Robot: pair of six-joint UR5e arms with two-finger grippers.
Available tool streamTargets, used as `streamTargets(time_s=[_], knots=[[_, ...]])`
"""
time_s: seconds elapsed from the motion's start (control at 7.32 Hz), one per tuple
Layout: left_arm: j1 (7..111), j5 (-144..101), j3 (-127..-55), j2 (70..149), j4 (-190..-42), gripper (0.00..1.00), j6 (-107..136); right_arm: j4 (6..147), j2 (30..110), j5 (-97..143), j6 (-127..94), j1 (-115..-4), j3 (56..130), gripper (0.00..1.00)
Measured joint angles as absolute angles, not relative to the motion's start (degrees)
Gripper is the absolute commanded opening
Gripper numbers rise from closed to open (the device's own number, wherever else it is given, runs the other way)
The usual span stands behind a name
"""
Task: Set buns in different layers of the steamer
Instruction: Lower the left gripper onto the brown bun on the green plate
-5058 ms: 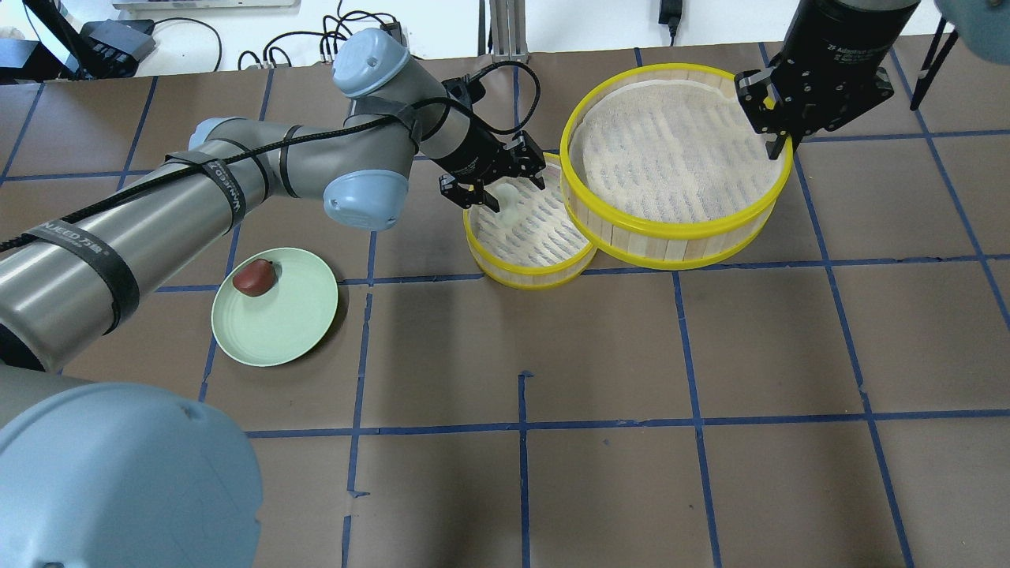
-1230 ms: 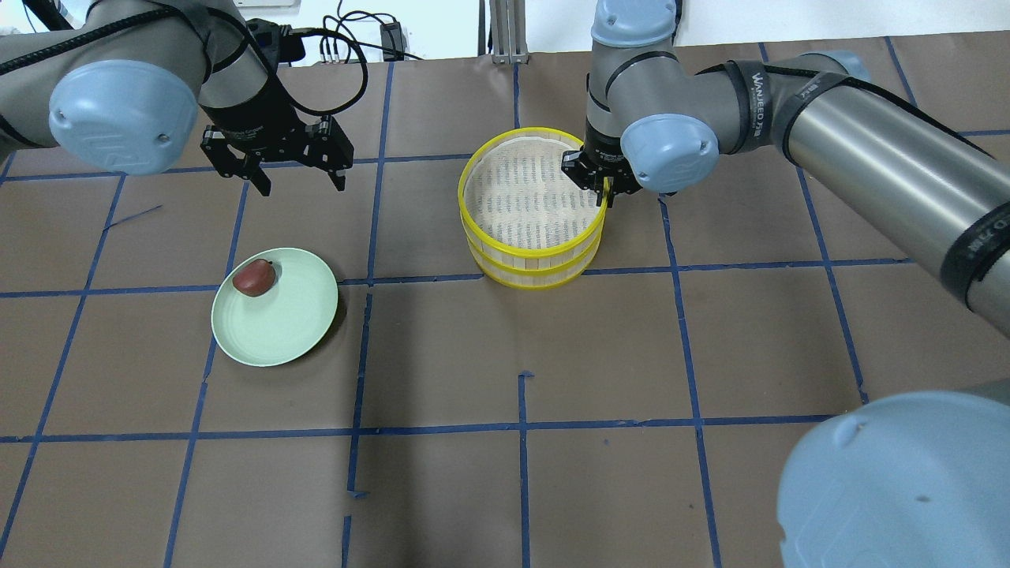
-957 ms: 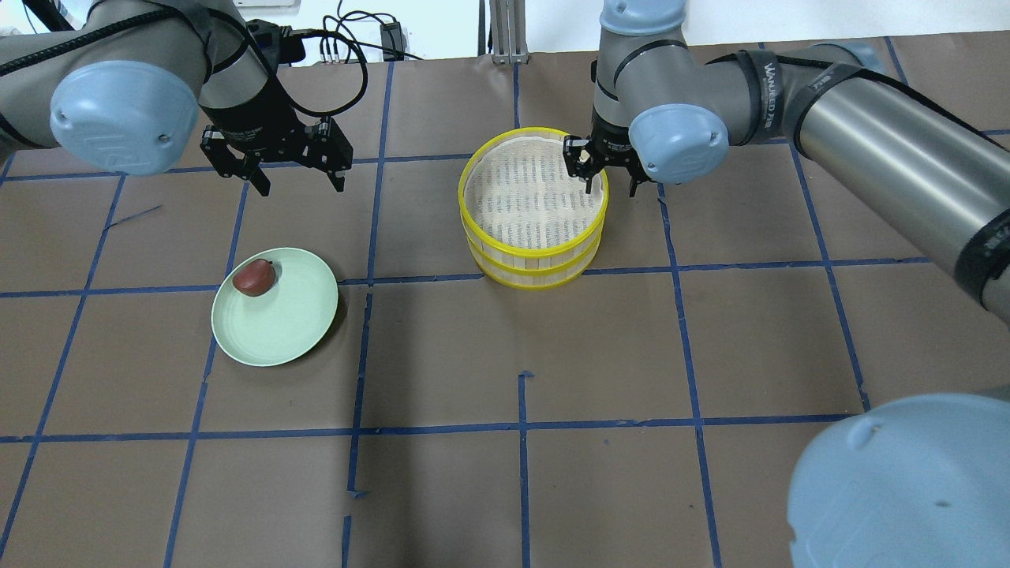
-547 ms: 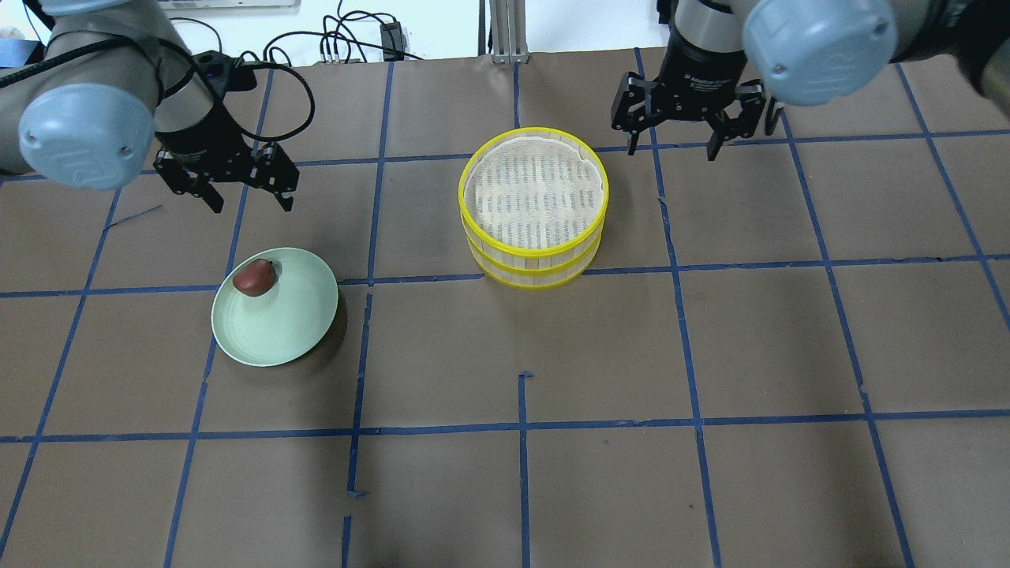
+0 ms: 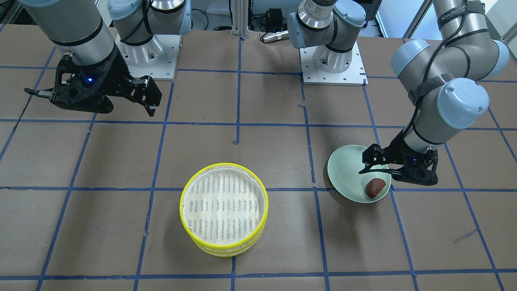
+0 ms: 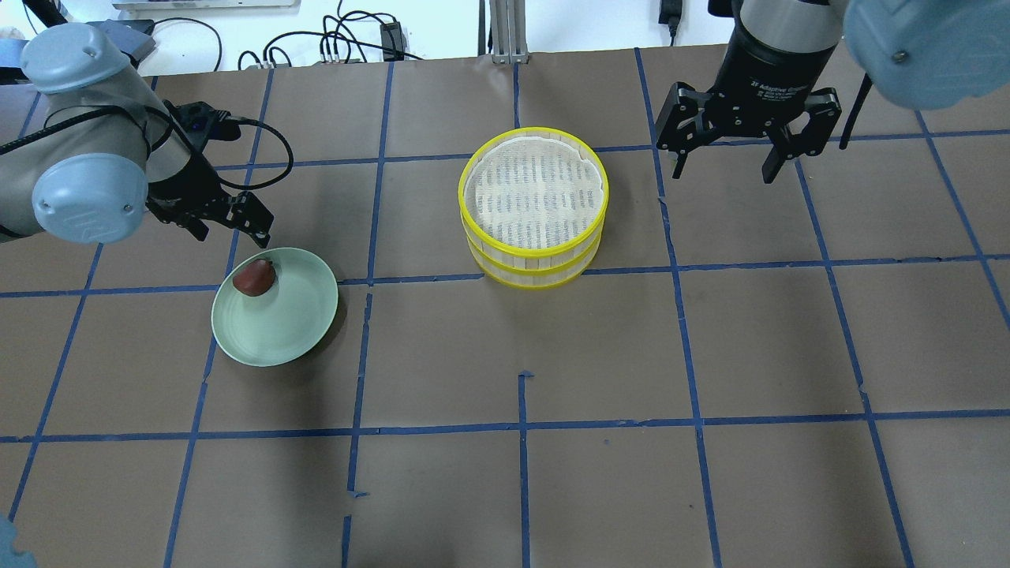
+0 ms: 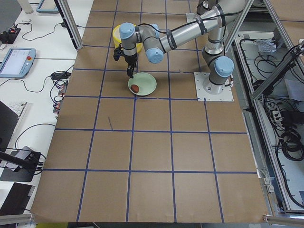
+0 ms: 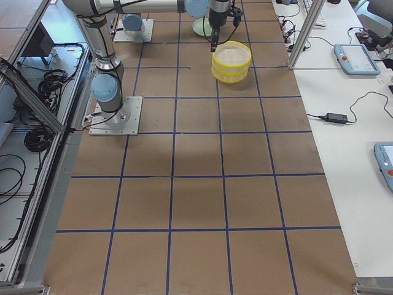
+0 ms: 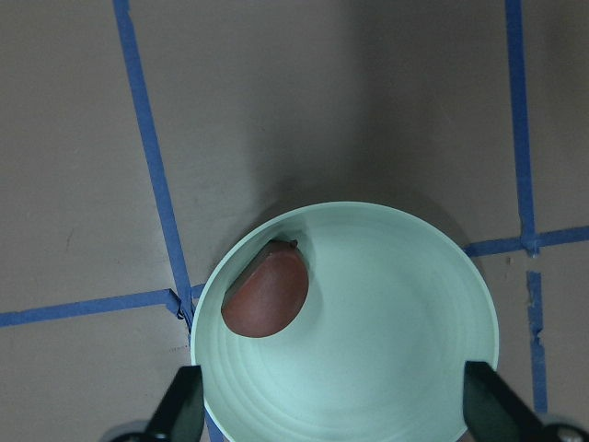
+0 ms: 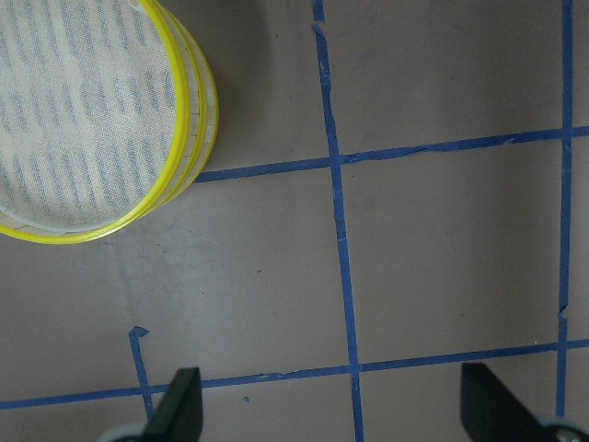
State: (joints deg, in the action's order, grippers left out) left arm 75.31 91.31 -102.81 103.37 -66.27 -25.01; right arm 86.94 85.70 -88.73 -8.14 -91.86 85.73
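Observation:
The two steamer layers [image 6: 534,207] stand stacked, yellow rims one over the other; the top layer's mesh [image 5: 224,205] is bare. The white bun is hidden. The reddish-brown bun [image 6: 254,277] lies on the far left part of the pale green plate [image 6: 292,327]. My left gripper [image 6: 233,235] is open and empty, high above the plate's far edge beside the bun; in the left wrist view the bun [image 9: 265,295] lies ahead of my left fingertip [image 9: 184,405]. My right gripper [image 6: 724,172] is open and empty, right of the stack.
Brown table paper with blue tape lines lies all around. In the right wrist view the steamer stack [image 10: 83,120] is at the upper left. Cables and a metal post [image 6: 505,31] lie beyond the far table edge.
The right gripper set the upper layer on the lower one holding the white bun, opened and drew off to the right. The left gripper moved from the steamer to the plate's far edge.

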Motion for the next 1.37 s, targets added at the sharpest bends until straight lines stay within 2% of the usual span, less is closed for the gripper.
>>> streamTargets(time_s=[0.82, 1.09, 1.23, 1.37], knots=[[75.1, 92.4, -106.7, 109.0, -59.7, 0.96, -30.8, 90.3, 86.1, -88.3, -8.4, -92.4, 86.1, 1.00], [75.1, 93.2, -108.0, 111.1, -58.5, 0.74, -32.2, 90.6, 86.0, -88.4, -8.2, -92.4, 86.0, 1.00], [75.1, 94.5, -108.2, 111.5, -58.4, 0.71, -33.1, 90.8, 86.0, -88.4, -8.2, -92.4, 86.0, 1.00], [75.1, 96.4, -108.3, 111.8, -58.4, 0.58, -33.9, 90.8, 86.0, -88.4, -8.1, -92.4, 86.0, 1.00]])
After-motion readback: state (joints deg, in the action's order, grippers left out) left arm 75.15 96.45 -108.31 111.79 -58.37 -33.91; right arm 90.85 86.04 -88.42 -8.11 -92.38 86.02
